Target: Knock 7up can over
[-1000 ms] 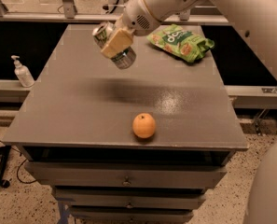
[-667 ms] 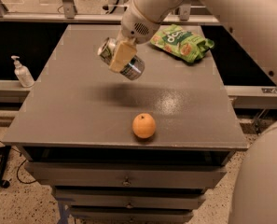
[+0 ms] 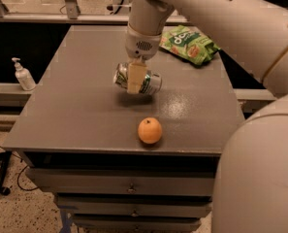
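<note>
Pinching the 7up can [image 3: 151, 83] across its middle, my gripper [image 3: 136, 85] hangs low over the table's [image 3: 75, 110] centre. The can lies sideways, long axis left-to-right, right end slightly lower, behind the orange [image 3: 150, 130].

No legible text, even on 7up can [image 3: 152, 83] in end effector [image 3: 136, 78] above table [image 3: 75, 110]

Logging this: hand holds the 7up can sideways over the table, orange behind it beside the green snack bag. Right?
No. In the camera view the hand holds the 7up can sideways over the table, but the orange lies in front of it, away from the green snack bag.
</note>
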`<state>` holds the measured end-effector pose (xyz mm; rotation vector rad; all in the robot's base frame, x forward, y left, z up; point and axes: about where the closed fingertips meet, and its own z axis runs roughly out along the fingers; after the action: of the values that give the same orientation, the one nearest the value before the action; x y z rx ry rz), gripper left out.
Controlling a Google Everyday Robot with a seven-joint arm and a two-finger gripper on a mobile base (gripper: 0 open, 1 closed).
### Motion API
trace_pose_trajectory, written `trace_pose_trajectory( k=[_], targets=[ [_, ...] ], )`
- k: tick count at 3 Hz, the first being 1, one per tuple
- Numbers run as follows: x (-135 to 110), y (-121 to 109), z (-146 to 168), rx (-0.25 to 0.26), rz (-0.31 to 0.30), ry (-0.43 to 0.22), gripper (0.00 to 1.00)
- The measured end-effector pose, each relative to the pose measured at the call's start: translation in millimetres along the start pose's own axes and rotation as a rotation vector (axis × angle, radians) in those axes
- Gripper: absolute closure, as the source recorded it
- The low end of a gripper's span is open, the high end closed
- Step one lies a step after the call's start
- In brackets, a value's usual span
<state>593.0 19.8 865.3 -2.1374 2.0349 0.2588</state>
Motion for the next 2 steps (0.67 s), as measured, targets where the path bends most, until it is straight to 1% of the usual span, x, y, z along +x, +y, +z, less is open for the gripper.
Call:
trace_pose_trajectory(
  k=[1,2],
  targets=[
    [6.9,-1.4,13.4,-0.016,-0.010,0.069,0.82],
    [8.7,-3.3,18.9,-0.016,-0.014,0.101,0.58]
  ],
)
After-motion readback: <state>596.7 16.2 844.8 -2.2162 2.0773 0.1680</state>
